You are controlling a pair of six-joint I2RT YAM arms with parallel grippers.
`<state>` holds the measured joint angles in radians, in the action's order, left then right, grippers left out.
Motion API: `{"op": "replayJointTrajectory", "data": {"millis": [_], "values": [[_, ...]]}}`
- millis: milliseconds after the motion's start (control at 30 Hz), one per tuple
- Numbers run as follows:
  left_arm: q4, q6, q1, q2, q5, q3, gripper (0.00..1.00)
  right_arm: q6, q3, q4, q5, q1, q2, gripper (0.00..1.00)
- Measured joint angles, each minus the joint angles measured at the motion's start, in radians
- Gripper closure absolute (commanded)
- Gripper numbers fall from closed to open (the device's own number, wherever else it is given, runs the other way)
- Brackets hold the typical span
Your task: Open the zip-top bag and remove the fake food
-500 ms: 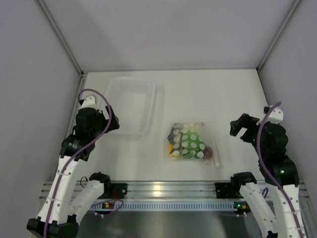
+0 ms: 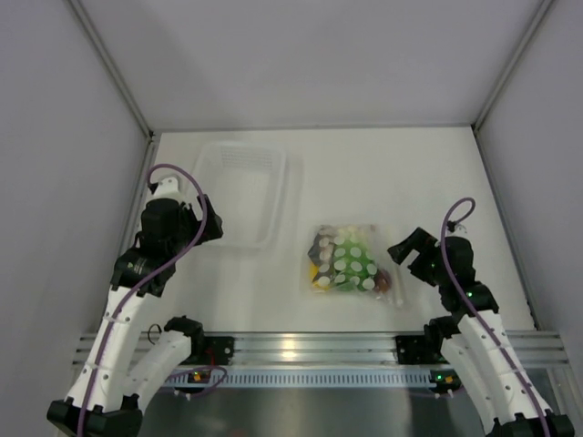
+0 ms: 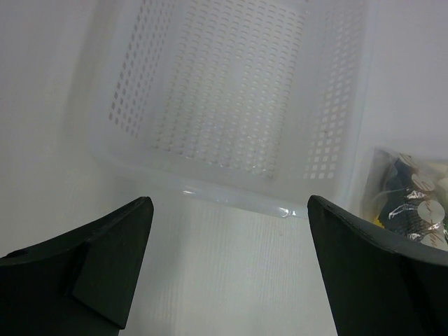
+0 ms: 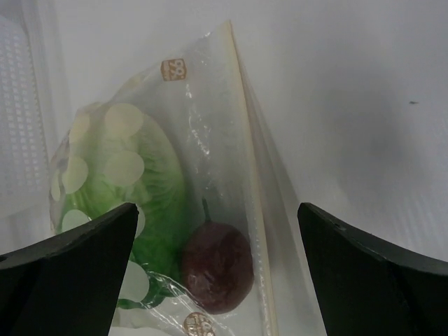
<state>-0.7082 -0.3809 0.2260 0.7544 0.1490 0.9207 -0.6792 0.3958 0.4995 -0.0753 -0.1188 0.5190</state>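
The zip-top bag [image 2: 351,259], clear with white dots, lies flat at the table's middle. Its fake food shows through: a green lettuce leaf [image 2: 349,264], a dark red fruit [image 2: 383,276] and a yellow piece [image 2: 321,282]. My right gripper [image 2: 412,250] stands open just right of the bag. In the right wrist view the right gripper [image 4: 217,210] hovers over the bag's zip edge [image 4: 248,161], with the red fruit [image 4: 217,266] and lettuce [image 4: 133,175] between its spread fingers. My left gripper [image 2: 205,228] is open and empty beside the tray, far left of the bag [image 3: 413,196].
A rigid clear perforated tray [image 2: 239,191] sits at the back left, and its near rim [image 3: 231,199] lies just ahead of my left gripper [image 3: 229,206]. White walls close in the table on three sides. The arms' mounting rail [image 2: 301,348] runs along the near edge.
My right arm has swung left and down, from near the right wall to the bag's right edge. The left arm has barely moved.
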Motion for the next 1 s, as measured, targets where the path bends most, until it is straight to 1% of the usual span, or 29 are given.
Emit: {"op": "replayJointTrajectory", "data": {"millis": [67,200,333,367,433,467,533,633,667,733,767,833,867,933,1000], "values": [[0.0,-0.002,0.003,0.0,-0.003,-0.001,0.02,-0.05,-0.079,-0.072,-0.031,0.0,0.001,0.04],[0.001,-0.003,0.005,0.0,-0.004,-0.001,0.02,-0.127,-0.208,-0.168,-0.08,0.0,0.002,0.05],[0.001,-0.002,0.005,0.0,-0.01,-0.001,0.02,-0.177,-0.262,-0.272,-0.12,0.0,0.017,0.09],[0.001,-0.002,0.005,0.0,-0.011,-0.001,0.02,-0.187,-0.276,-0.307,-0.135,0.0,0.029,0.14],[0.001,-0.003,0.005,0.0,-0.014,-0.002,0.02,-0.208,-0.299,-0.386,-0.169,0.0,0.061,0.21],[0.001,-0.003,0.005,0.0,-0.014,-0.002,0.02,-0.22,-0.312,-0.423,-0.188,0.0,0.082,0.26],[0.001,-0.002,0.005,0.0,-0.014,-0.002,0.02,-0.233,-0.323,-0.477,-0.214,0.0,0.114,0.3],[0.001,-0.002,0.005,0.0,-0.016,-0.002,0.02,-0.246,-0.332,-0.507,-0.233,0.0,0.129,0.39],[0.001,-0.003,0.005,0.0,-0.018,-0.002,0.02,-0.248,-0.334,-0.51,-0.232,0.0,0.121,0.48],[0.001,-0.002,0.006,0.001,-0.021,-0.002,0.02,-0.247,-0.338,-0.51,-0.23,0.0,0.096,0.57],[0.001,-0.002,0.006,0.001,-0.021,-0.002,0.02,-0.246,-0.338,-0.511,-0.228,0.0,0.082,0.68],[0.001,-0.002,0.006,0.001,-0.021,-0.002,0.02,-0.24,-0.338,-0.513,-0.222,0.0,0.058,0.76],[0.001,-0.002,0.006,0.001,-0.021,-0.002,0.02,-0.236,-0.338,-0.515,-0.217,0.0,0.049,0.82],[0.001,-0.002,0.007,0.001,-0.021,-0.002,0.02,-0.222,-0.336,-0.513,-0.209,0.0,0.044,0.87],[0.001,-0.002,0.007,0.001,-0.021,-0.002,0.02,-0.202,-0.333,-0.512,-0.204,0.0,0.047,0.95]]}}
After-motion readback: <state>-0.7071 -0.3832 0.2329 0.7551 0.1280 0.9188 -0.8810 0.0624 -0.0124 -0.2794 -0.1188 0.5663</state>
